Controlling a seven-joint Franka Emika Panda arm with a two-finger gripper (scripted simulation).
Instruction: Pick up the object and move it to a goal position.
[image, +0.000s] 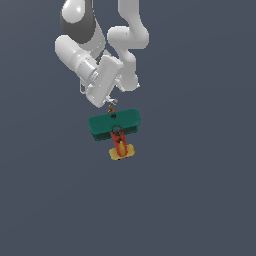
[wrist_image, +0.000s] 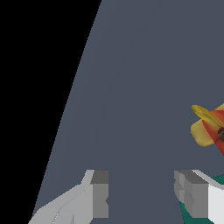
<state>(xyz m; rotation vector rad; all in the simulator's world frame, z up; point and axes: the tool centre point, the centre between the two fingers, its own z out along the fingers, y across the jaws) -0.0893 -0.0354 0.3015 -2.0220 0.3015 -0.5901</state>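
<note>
The object is a small toy airplane (image: 114, 125) with wide teal-green wings, a red-orange fuselage and a yellow tail, lying on the dark grey floor. My gripper (image: 112, 103) hangs just over its nose end, tilted, at the far side of the wings. In the wrist view the gripper (wrist_image: 140, 192) stands open, and only bare floor shows between its fingers. The airplane (wrist_image: 205, 127) lies off to one side, outside the gap. Its yellow tail and red body show there, and a bit of teal wing peeks out behind one finger (wrist_image: 192, 192).
The grey floor (image: 200, 190) stretches flat around the airplane with no other objects in view. The white arm (image: 90, 55) reaches down from the top of the exterior view. No goal marker shows.
</note>
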